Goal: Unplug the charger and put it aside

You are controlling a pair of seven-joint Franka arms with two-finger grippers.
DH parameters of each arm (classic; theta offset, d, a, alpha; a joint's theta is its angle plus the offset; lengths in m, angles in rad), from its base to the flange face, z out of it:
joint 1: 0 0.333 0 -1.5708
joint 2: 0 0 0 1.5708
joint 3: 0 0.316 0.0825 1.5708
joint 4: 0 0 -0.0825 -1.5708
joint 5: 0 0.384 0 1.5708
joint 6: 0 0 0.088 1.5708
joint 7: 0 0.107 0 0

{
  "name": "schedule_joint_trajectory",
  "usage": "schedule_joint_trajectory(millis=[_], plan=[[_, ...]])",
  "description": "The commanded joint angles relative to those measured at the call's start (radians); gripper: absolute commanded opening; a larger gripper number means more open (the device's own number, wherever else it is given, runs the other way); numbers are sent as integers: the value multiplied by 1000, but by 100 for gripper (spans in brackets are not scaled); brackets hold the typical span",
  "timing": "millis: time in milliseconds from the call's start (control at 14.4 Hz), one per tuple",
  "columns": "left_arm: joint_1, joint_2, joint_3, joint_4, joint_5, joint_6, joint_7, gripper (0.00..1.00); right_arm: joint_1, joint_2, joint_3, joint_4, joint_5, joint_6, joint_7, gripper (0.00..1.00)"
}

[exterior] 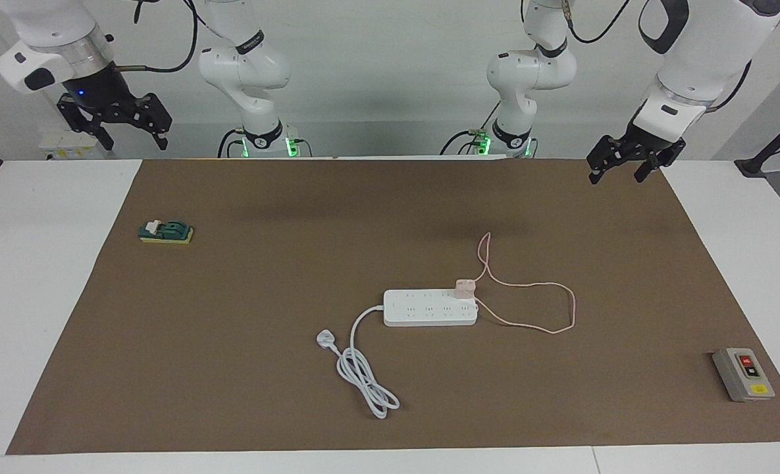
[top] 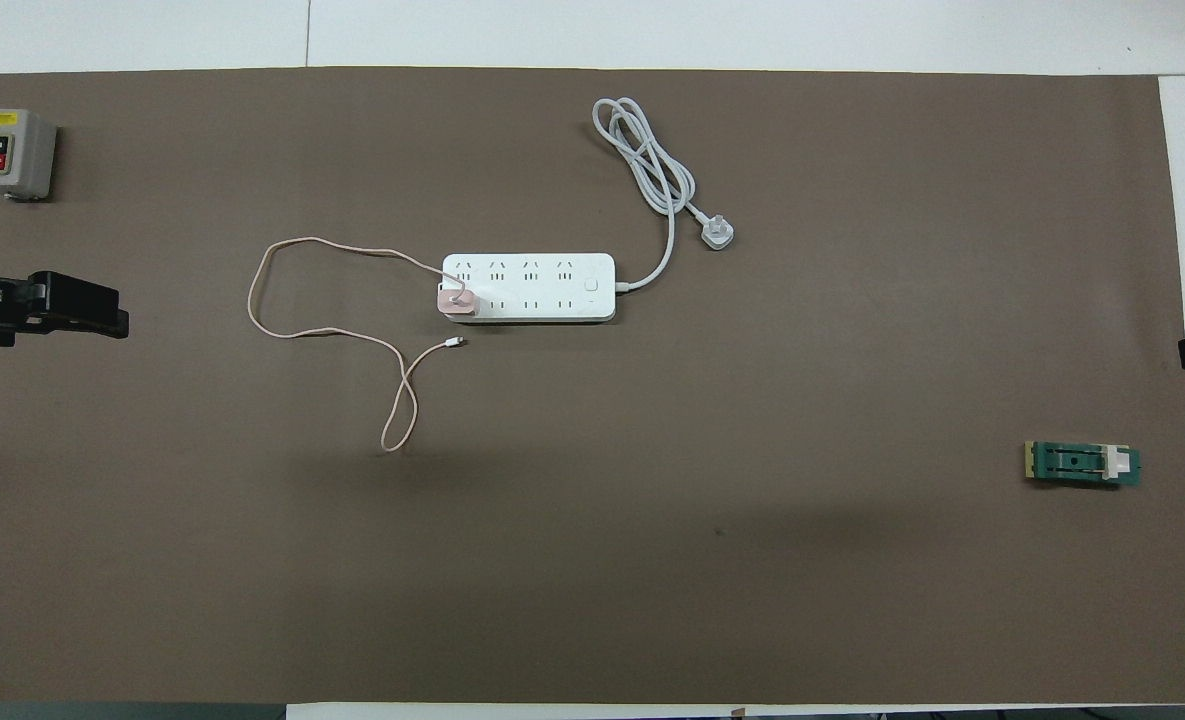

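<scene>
over the middle of the mat's edge at the left arm's end, the left gripper (exterior: 623, 168) hangs in the air with its fingers spread and nothing between them. the right gripper (exterior: 121, 125) hangs high over the white table by the middle of the mat's edge at the right arm's end, fingers likewise apart and empty; that arm seems to be waiting.

the charger (exterior: 465, 289) sits plugged into the end socket of the white power strip (exterior: 429, 308), the end turned toward the left arm, so the left gripper looks the natural one to pull it. its thin pink cable (exterior: 547, 306) loops loosely over the brown mat (exterior: 232, 368) on that same side, with one strand trailing toward the robots. the strip lies near the mat's middle, its thick white cord (exterior: 360, 368) coiled toward the edge away from the robots, unplugged. a grey switch box (exterior: 743, 374) rests near the mat's corner at the left arm's end, away from the robots. a small green block (exterior: 166, 232) lies toward the right arm's end. nothing is unplugged yet.
</scene>
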Motion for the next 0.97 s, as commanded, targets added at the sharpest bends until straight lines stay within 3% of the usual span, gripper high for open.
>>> schedule_joint_trajectory(millis=[0,554,762,900], plan=[[-8,-13,9,-18,9,5,13,100,-17,-10,10,-7,-13,-6,-17,100],[-8,-14,9,-19,9,6,1,100,-16,-18,10,-24,-13,-2,-11,100],[-17,-16,10,-27,9,-6,-46,100,-3,-25,13,-52,-1,14,137,100],[-23,-31,4,-55,9,-5,-217,100,49,-29,15,-81,4,37,283,100]])
